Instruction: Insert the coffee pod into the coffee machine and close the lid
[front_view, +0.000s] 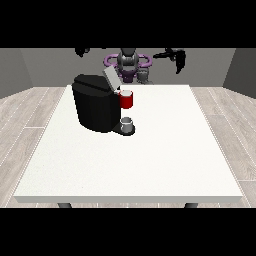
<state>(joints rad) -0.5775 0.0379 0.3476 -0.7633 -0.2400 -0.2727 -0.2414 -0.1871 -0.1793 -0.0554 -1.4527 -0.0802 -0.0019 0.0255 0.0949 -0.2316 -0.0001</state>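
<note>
A black coffee machine (95, 107) stands on the white table (150, 160), left of the middle. Its grey lid (110, 77) is tilted up and open. At the machine's front is a red part (126, 100), and below it a small grey cup (127, 123) sits on the base. I cannot make out a separate coffee pod. The hand at the view's right (179, 59) hangs high above the table's far edge, fingers pointing down, holding nothing. The hand at the view's left (81, 51) is raised near the top, far above the machine.
The robot's torso (128, 62) stands behind the table's far edge. Wooden floor surrounds the table.
</note>
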